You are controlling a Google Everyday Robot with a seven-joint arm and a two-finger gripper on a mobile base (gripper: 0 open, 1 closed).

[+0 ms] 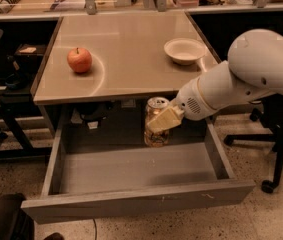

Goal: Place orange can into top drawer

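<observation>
My gripper (pixel 162 121) is clamped on the orange can (pixel 155 137). One cream-coloured finger (pixel 166 118) lies across the side of the can that faces the camera; the other finger is hidden behind it. The can stands upright in my hold, with its silver top just below the front edge of the desk (pixel 131 29) and its patterned lower half showing beneath my finger.

I hold the can over the rear part of the top drawer (pixel 141 202), a little right of its middle. The drawer is pulled fully out under the desk, showing a flat grey floor, low side walls and a long plain front panel nearest the camera. The bottom of the can is down near the back of the floor, but I cannot tell whether it touches the floor or hangs just above it.

My white arm (pixel 251 74) reaches in from the right, passing over the drawer's right wall and down below the level of the desk top.

On the desk, a red apple (pixel 79 60) sits toward the left side, well apart from the can. A pale bowl (pixel 184 50) sits near the right edge, above and behind my wrist. A dark office chair (pixel 276 149) on castors stands on the speckled floor to the right of the drawer.
</observation>
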